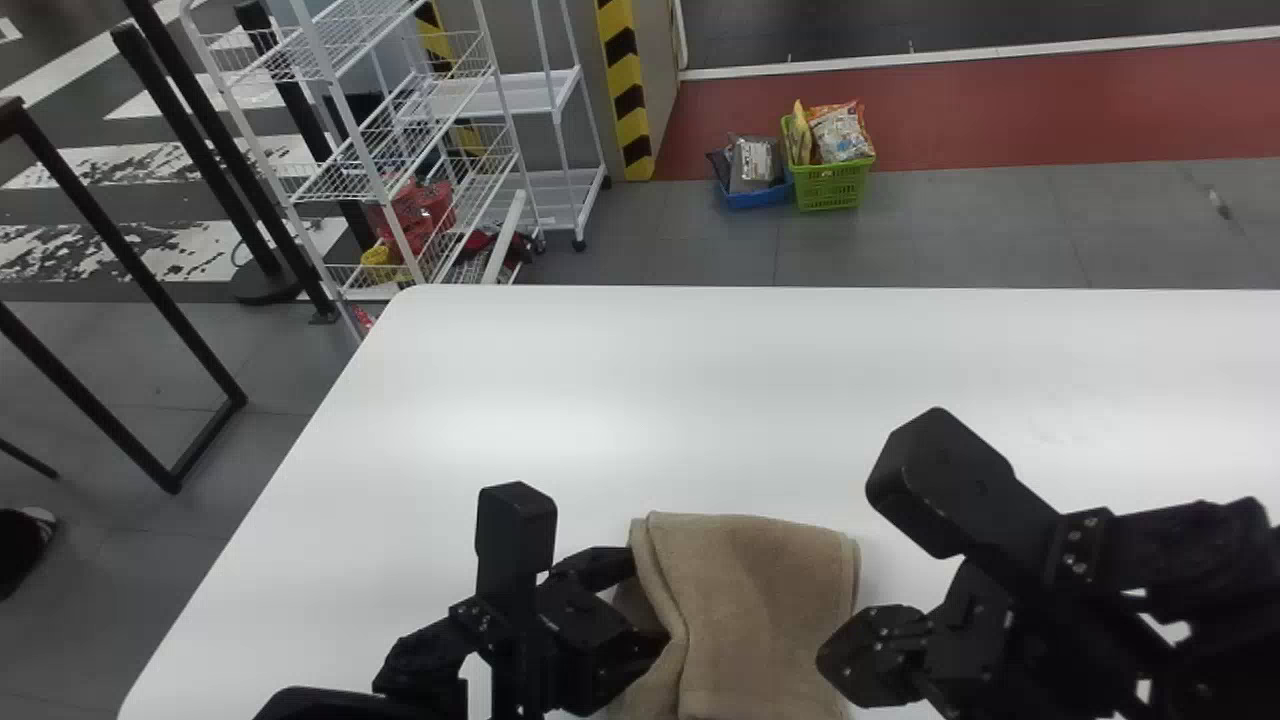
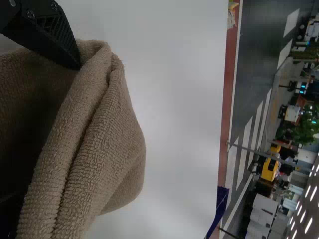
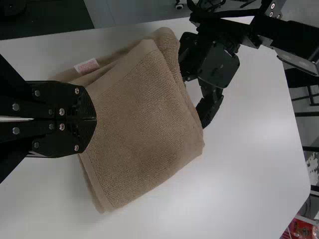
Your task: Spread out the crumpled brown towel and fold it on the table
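The brown towel [image 1: 760,610] lies folded in layers near the table's front edge. At its left side my left gripper [image 1: 640,610] stands open, one finger reaching in at the towel's edge; in the left wrist view a ridged finger [image 2: 52,35] touches the raised, bulging folds of the towel [image 2: 99,129]. My right gripper [image 1: 850,655] is at the towel's right side. In the right wrist view the right gripper [image 3: 92,119] is shut, its tips together over the towel's edge, nothing seen between them. That view also shows the towel [image 3: 144,119] with a small label [image 3: 87,66].
The white table [image 1: 600,400] extends behind and to both sides of the towel. Beyond its far edge stand a white wire rack [image 1: 390,150], a green basket [image 1: 832,185] and a blue basket [image 1: 755,197] on the floor.
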